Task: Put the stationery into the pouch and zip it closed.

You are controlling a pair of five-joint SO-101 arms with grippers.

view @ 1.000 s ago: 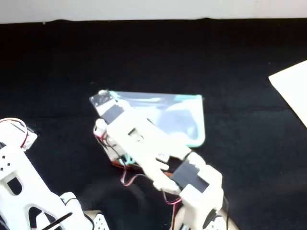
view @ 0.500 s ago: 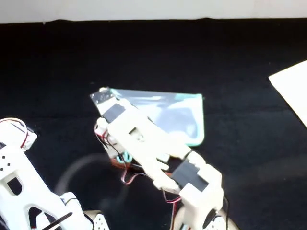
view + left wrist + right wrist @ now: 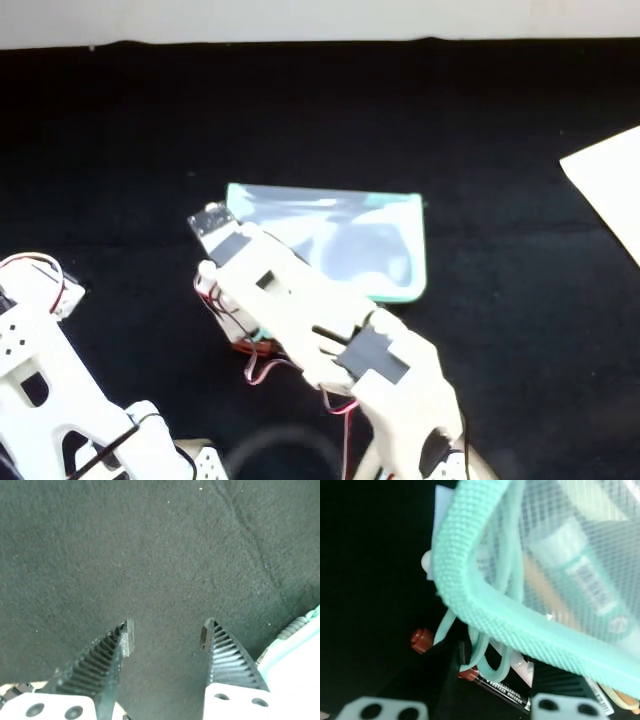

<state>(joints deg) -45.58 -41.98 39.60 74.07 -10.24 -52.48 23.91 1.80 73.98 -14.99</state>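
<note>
A clear mesh pouch [image 3: 370, 240] with teal edging lies flat on the black cloth at the table's middle. My right gripper [image 3: 212, 215] sits at the pouch's near left corner, and its arm covers the near left part. In the right wrist view the pouch's teal corner [image 3: 470, 580] is very close, with pens and a tube [image 3: 580, 575] inside the mesh. A teal cord loop [image 3: 480, 657] hangs down toward my right gripper [image 3: 495, 680]. My left gripper [image 3: 165, 632] is open over bare cloth, with nothing between the jaws. The left arm [image 3: 40, 340] stands at the lower left.
A white sheet [image 3: 610, 190] lies at the table's right edge. A teal pouch edge [image 3: 305, 625] shows beside the left gripper. Red-capped items [image 3: 420, 639] and a black pen [image 3: 500, 686] lie under the pouch corner. Black cloth surrounds the pouch.
My right arm has drawn back toward the near side, uncovering the pouch's far left corner. The left arm has sunk slightly.
</note>
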